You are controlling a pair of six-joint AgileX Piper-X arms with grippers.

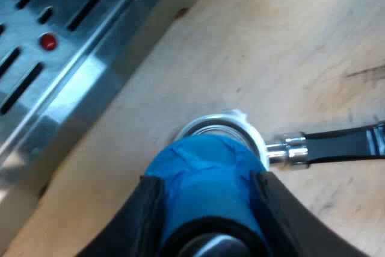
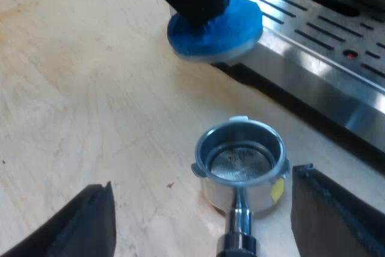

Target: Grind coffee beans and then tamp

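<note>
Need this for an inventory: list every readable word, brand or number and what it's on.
None is readable.
The metal holder bears a yellow patch with no legible writing; marks inside its basket are too blurred.
The blue tamper and the espresso machine's tray carry no lettering, only a red dot on the tray.

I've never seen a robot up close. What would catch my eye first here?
The bright blue tamper stands out first, clamped in the left gripper and hanging above the wooden table beside the machine's slotted metal tray. Next is the shiny metal holder lying on the table, bowl facing up, with the right gripper open, one black finger on each side of it.
</note>
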